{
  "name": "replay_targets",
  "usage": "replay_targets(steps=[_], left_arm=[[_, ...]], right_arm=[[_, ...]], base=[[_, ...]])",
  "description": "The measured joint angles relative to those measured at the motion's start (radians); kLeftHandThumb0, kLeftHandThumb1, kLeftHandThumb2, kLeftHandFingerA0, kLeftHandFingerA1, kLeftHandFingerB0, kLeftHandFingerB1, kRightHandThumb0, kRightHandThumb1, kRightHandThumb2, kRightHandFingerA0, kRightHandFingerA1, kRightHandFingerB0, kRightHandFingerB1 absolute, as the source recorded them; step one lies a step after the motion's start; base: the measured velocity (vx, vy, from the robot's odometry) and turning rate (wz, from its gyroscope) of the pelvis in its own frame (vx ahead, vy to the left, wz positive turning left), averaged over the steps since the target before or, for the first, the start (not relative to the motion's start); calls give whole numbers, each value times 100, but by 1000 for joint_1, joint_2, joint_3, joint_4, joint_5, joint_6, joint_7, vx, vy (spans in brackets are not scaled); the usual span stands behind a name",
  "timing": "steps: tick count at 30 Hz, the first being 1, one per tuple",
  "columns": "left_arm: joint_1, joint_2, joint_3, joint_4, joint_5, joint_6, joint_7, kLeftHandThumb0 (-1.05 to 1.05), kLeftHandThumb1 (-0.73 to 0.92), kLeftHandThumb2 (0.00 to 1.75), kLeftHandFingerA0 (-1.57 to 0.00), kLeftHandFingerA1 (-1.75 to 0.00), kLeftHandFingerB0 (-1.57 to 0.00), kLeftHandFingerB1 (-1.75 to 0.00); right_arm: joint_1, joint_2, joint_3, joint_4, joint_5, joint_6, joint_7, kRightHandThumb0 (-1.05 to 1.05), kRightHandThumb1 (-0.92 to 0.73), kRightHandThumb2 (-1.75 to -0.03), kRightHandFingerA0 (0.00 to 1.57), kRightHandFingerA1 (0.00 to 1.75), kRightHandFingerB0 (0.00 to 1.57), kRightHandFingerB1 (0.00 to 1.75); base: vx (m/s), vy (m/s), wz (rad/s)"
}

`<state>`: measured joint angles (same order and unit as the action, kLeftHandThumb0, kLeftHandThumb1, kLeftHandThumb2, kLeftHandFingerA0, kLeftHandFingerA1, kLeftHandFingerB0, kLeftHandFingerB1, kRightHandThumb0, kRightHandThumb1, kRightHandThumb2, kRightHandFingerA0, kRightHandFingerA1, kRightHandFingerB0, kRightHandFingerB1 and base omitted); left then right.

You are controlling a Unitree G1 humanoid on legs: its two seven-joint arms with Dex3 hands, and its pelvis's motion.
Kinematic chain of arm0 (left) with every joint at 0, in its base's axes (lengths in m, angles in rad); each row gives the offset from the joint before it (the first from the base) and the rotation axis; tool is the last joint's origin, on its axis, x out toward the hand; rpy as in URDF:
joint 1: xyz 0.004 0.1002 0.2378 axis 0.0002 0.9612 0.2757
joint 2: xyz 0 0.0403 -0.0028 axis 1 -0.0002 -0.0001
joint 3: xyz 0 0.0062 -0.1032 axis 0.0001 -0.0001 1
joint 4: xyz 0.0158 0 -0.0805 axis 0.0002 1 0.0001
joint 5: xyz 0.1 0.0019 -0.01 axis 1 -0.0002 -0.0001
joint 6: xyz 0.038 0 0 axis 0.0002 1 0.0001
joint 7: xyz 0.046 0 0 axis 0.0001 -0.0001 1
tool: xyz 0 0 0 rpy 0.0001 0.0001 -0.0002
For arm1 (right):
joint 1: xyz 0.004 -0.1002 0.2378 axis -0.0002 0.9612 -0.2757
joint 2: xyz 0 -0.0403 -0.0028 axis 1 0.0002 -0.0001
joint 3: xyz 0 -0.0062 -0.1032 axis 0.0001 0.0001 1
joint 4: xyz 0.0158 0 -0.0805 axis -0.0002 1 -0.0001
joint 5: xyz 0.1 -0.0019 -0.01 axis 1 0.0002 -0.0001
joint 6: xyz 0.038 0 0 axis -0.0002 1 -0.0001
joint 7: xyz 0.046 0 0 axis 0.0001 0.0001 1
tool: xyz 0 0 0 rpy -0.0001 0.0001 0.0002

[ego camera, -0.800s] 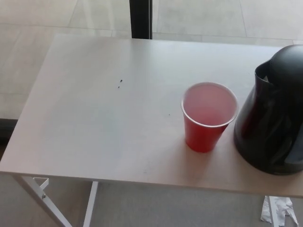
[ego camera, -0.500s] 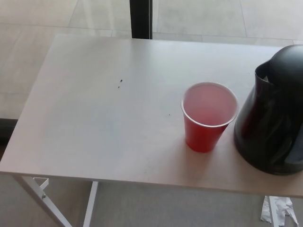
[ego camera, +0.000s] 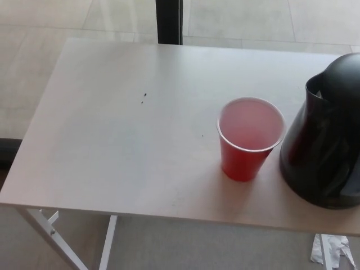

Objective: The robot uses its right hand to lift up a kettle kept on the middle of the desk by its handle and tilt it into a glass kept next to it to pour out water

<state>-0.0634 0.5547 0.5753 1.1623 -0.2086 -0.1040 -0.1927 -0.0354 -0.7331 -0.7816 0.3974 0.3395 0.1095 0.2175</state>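
Note:
A black kettle (ego camera: 325,140) stands upright on the desk at the right edge of the head view, its spout toward the left; its right side and handle are cut off by the frame. Just to its left stands a red plastic cup (ego camera: 249,138) with a white rim, upright, close to the kettle but apart from it. I cannot tell whether the cup holds liquid. Neither of my hands shows in the view.
The pale wooden desk (ego camera: 112,146) stretches bare to the left, with a small dark speck (ego camera: 143,98). A black post (ego camera: 168,21) rises behind the far edge. White desk legs (ego camera: 50,233) and a crumpled white paper (ego camera: 332,250) show below on the floor.
The whole picture has shifted a few pixels, so the camera moved slightly. The kettle and the cup stand as before.

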Motion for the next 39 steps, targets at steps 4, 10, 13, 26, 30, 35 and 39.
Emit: replay_targets(steps=[4,10,13,26,30,35,39], left_arm=[[0,0,0,5,-5,-5,-1,-75,52,57,-75,-57,-54,-50],[3,1,-9,13,-8,-8,-2,-80,52,57,-76,-59,-52,-50],[6,2,-14,14,-9,-11,-3,-73,53,58,-79,-59,-52,-49],[7,5,-16,17,-12,-15,-13,-75,51,57,-76,-57,-51,-48],[10,6,-13,21,-14,-15,-14,-77,52,57,-77,-60,-52,-50],[11,7,-16,22,-14,-15,-15,-75,52,57,-81,-60,-53,-50],[14,7,-20,22,-13,-15,-15,-76,53,57,-78,-59,-53,-50]], right_arm=[[-51,7,85,-106,21,53,26,-37,-32,-92,0,48,1,51],[-41,55,257,-278,20,106,63,-61,-59,-60,18,38,3,16],[-18,76,318,-349,13,112,75,-61,-57,-60,20,38,6,17],[2,109,459,-428,-50,122,97,-63,-57,-60,27,38,7,19],[-29,98,477,-365,-75,127,100,-67,-46,-80,18,47,5,25],[-75,90,481,-285,-92,130,112,-33,-43,-97,2,49,0,50],[-99,91,480,-232,-103,130,113,-52,-56,-59,25,38,9,21]], base=[[0,0,0],[0,0,0],[0,0,0],[0,0,0],[0,0,0],[0,0,0],[0,0,0]])
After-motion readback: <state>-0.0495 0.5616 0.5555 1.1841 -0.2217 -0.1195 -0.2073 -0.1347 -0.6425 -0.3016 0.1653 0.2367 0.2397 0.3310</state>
